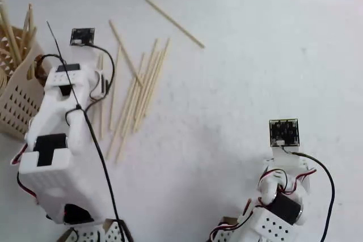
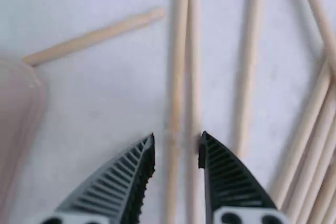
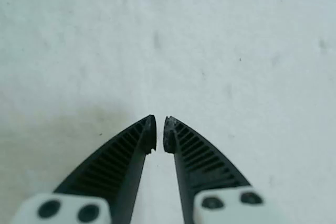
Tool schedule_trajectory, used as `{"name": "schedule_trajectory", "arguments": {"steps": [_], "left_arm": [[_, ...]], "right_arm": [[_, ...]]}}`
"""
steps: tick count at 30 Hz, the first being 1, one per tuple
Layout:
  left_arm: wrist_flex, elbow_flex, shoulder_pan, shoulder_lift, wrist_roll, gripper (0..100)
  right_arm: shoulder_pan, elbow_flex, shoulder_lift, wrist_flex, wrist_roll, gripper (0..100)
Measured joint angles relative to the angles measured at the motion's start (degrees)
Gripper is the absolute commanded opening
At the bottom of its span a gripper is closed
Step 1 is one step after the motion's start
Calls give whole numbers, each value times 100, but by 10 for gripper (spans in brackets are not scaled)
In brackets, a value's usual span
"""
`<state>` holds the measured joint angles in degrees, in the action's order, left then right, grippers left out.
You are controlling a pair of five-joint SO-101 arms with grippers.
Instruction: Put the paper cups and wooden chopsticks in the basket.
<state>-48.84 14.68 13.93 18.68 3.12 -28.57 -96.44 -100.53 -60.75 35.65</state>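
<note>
Several wooden chopsticks [image 1: 139,92] lie fanned out on the white table, right of my left arm [image 1: 62,100]. In the left wrist view my left gripper [image 2: 177,139] is open low over the table, its fingers straddling a pair of parallel chopsticks [image 2: 184,77] without touching them. More chopsticks [image 2: 310,129] lie just beside it. One chopstick [image 1: 174,22] lies apart at the back. The cream basket [image 1: 17,94] stands at the far left with several chopsticks upright in it. My right gripper [image 3: 159,130] is shut and empty over bare table.
The right arm [image 1: 283,191] sits folded at the front right, far from the chopsticks. A black cable [image 1: 93,140] runs along the left arm. A pale curved edge of the basket [image 2: 16,114] sits close beside the left gripper.
</note>
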Motion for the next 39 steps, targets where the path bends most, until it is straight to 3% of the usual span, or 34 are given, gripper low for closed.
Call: {"name": "schedule_trajectory", "arguments": {"steps": [7,17,27,34,39], "left_arm": [[-105,-176,-18,273,-18,146],[-1749,-2207,-62,1538,-9,37],[-2136,-2637,-62,1732,202,21],[-2611,-2664,-79,1108,211,21],[-3007,-2611,-475,53,211,21]], "right_arm": [[0,0,0,0,0,45],[0,0,0,0,0,45],[0,0,0,0,0,45],[0,0,0,0,0,45],[0,0,0,0,0,45]]}}
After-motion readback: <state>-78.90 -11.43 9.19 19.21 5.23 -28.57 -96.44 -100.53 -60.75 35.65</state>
